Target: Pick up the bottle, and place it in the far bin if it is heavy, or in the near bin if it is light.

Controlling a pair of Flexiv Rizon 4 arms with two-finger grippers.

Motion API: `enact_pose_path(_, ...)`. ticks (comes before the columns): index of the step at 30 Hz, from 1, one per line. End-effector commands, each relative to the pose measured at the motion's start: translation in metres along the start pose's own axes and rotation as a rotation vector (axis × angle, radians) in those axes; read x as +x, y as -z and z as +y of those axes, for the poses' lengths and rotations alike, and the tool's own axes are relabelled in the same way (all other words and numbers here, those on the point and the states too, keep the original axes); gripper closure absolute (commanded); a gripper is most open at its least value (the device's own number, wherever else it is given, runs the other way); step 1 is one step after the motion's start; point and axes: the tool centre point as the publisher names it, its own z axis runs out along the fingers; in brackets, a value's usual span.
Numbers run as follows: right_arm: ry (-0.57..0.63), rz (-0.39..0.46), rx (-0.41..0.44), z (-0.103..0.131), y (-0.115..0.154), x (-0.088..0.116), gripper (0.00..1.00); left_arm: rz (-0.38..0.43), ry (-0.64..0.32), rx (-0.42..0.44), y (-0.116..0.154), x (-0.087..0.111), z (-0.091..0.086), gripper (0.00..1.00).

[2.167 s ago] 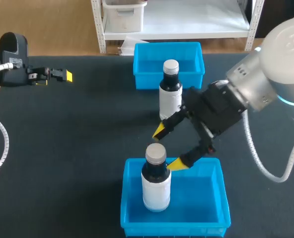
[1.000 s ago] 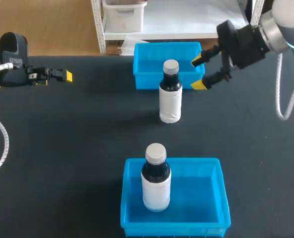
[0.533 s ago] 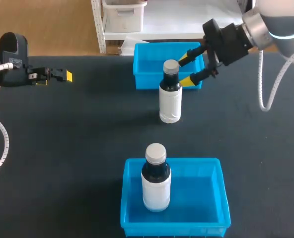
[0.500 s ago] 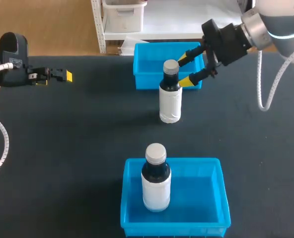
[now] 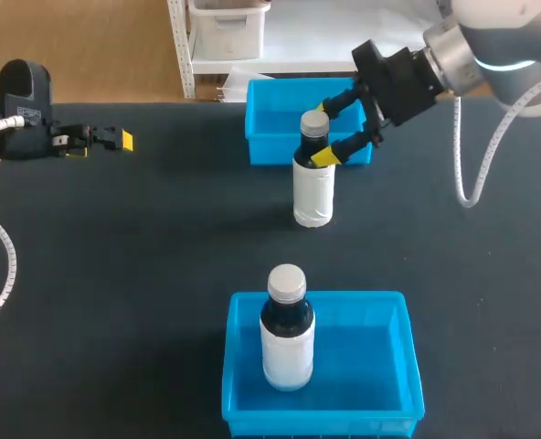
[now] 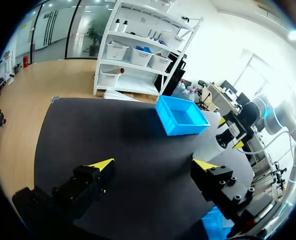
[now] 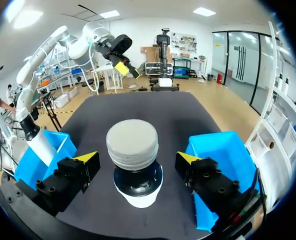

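A dark bottle (image 5: 313, 178) with a white label and a grey cap stands upright on the black bench (image 5: 143, 274), in the middle, just on the near side of the far bin (image 5: 270, 151) and not inside it. The right pincer (image 5: 318, 133) comes in from the far right and sits level with the bottle's neck, one yellow-tipped finger on each side. The right wrist view looks at a slant down on the cap, and there the fingers stand apart, with a gap showing on both sides, so nothing is clamped yet. This placement looks like the line-up for a grasp at the neck (lifting is the only way to learn the weight, which no picture can show).

The near bin (image 5: 380, 302) is a blue tray at the near edge. A second bottle (image 5: 287, 334) of the same kind stands upright in its left part.

The left pincer (image 5: 115, 139) rests far off at the left edge of the bench, fingers apart and holding nothing, probably parked out of the way.

From overhead, the far fingertip of the right pincer is partly hidden behind the cap. In the right wrist view the bottle's base is hidden under its own shoulder.
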Motion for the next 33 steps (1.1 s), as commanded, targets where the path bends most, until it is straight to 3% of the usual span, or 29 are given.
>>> enact_pose_path(1, 0.003, -0.003, -0.002, 0.0024, -0.004, -0.0014, 0.0, 0.0, 0.0, 0.0, 0.0, 0.0, 0.0, 0.0)
enact_pose_path(13, 0.009, -0.008, -0.005, 0.0052, -0.0072, -0.0045, 0.01, 0.0, 0.0, 0.0, 0.0, 0.0, 0.0, 0.0)
enact_pose_path(15, 0.009, -0.009, -0.005, 0.0057, -0.0075, -0.0045, 0.22, 0.0, 0.0, 0.0, 0.0, 0.0, 0.0, 0.0)
enact_pose_path(20, 0.008, -0.009, -0.007, 0.0074, -0.0093, -0.0039, 0.5, 0.0, 0.0, 0.0, 0.0, 0.0, 0.0, 0.0)
enact_pose_path(28, 0.006, -0.009, -0.011, 0.0086, -0.0112, -0.0027, 0.55, 0.0, 0.0, 0.0, 0.0, 0.0, 0.0, 0.0)
enact_pose_path(31, 0.009, -0.011, -0.01, 0.0095, -0.0109, -0.0029, 0.65, 0.0, 0.0, 0.0, 0.0, 0.0, 0.0, 0.0)
enact_pose_path(33, 0.011, -0.011, -0.007, 0.01, -0.0096, -0.0035, 0.78, 0.0, 0.0, 0.0, 0.0, 0.0, 0.0, 0.0)
